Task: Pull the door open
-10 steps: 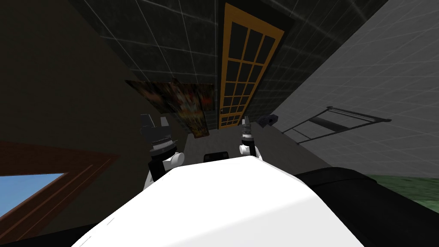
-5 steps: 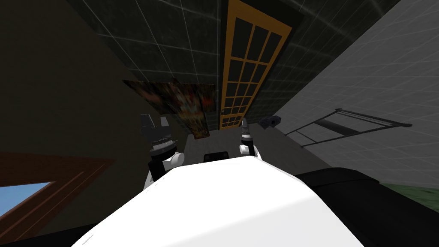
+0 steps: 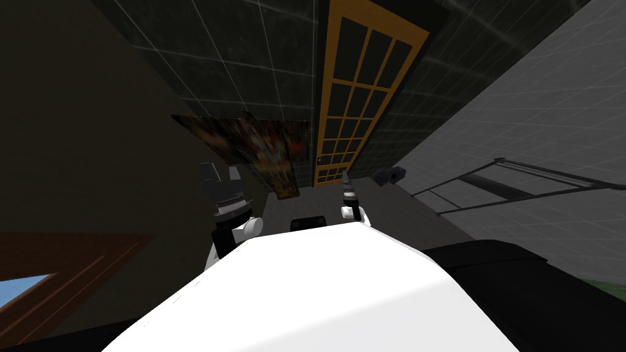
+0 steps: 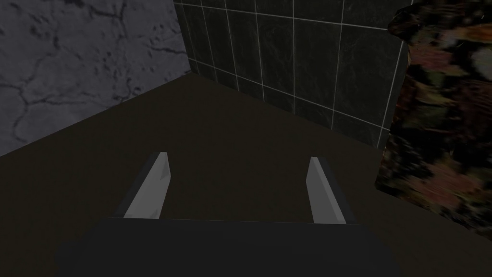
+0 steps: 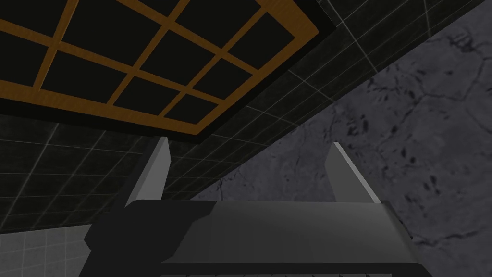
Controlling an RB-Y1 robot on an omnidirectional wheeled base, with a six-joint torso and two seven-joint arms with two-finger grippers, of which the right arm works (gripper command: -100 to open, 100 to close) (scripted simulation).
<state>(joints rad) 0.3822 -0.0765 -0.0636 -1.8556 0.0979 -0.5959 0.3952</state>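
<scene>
two pincers raised ahead of torso, both spread wide, nothing between blades. door (image 3: 362, 91): orange-brown frame, grid of dark panes, set in dark tiled wall (image 3: 244, 61), at 12 to 1 o'clock, appears flush with wall. right pincer (image 3: 347, 178): at 12 o'clock, pointed toward door's lower end, apart from it; in right wrist view door's corner panes lie beyond one blade. left pincer (image 3: 221, 176): at 11 o'clock, well apart from door. patterned hanging (image 3: 263, 146): on tiled wall between left pincer and door.
</scene>
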